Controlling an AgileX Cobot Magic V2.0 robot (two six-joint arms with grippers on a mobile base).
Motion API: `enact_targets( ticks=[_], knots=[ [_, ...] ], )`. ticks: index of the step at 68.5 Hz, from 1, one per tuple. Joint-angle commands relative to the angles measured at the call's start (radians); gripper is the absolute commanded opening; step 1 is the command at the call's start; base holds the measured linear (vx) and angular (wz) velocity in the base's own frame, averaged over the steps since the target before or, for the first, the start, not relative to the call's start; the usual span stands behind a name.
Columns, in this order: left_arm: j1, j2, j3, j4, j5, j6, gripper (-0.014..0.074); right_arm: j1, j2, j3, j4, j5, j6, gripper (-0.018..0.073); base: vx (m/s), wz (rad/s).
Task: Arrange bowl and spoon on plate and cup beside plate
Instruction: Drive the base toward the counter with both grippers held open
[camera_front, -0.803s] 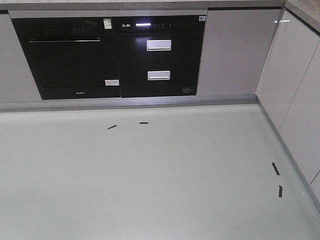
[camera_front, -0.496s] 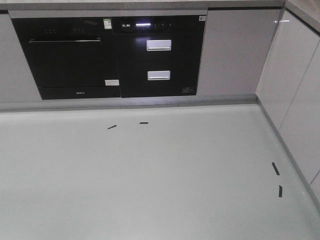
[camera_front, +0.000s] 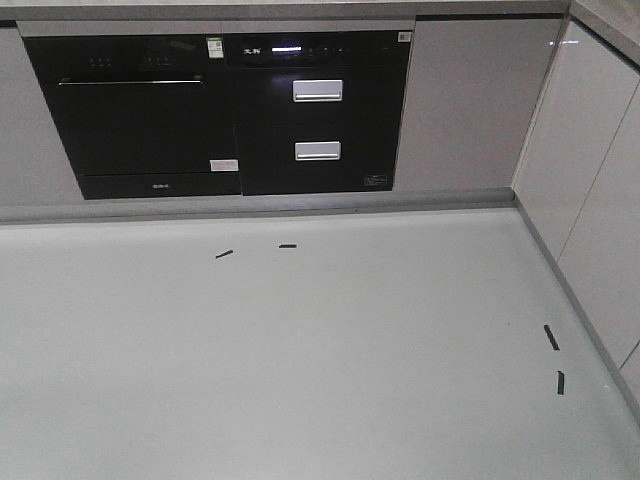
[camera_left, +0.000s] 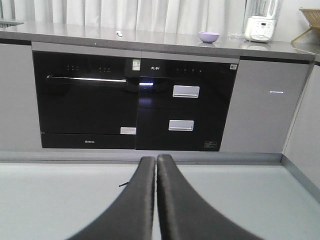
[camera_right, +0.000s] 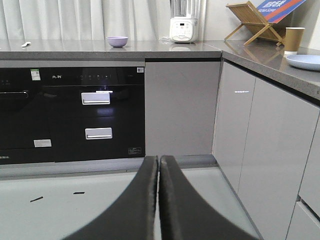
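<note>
Clenching on nothing, the black left gripper (camera_left: 156, 167) and right gripper (camera_right: 159, 165) hover above the pale floor (camera_right: 55, 215). Farther off, the grey countertop (camera_right: 75, 49) carries a round lavender plastic bowl (camera_right: 117, 41), a small pale spoon (camera_right: 26, 44), a round periwinkle-blue plate (camera_right: 305, 61) and a brown paper cup (camera_right: 293, 40).

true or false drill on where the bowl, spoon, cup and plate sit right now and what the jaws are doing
1. The bowl sits on the plate. False: it stands alone on the back counter, while the plate is on the side counter.
2. The cup stands upright on the side counter, just beyond the plate. True.
3. The spoon lies inside the bowl. False: it lies on the back counter, well to the left of the bowl in the right wrist view.
4. The left arm's jaws and the right arm's jaws are shut with nothing between them. True.
</note>
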Motion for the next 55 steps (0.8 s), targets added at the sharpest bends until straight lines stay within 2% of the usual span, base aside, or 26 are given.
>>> enact_targets(
  ticks=[1,55],
  knots=[
    [0.003,-0.005,-0.007,-0.001,-0.078,-0.010,-0.0006,0.001,-0.008,0.004,-0.010,-0.072,-0.006,-0.0003,0.00,0.00],
    [0.003,-0.005,-0.007,-0.001,-0.078,-0.010,-0.0006,0.001,-0.008,0.004,-0.010,-0.071,-0.006,-0.0003,0.04,-0.01]
  ],
)
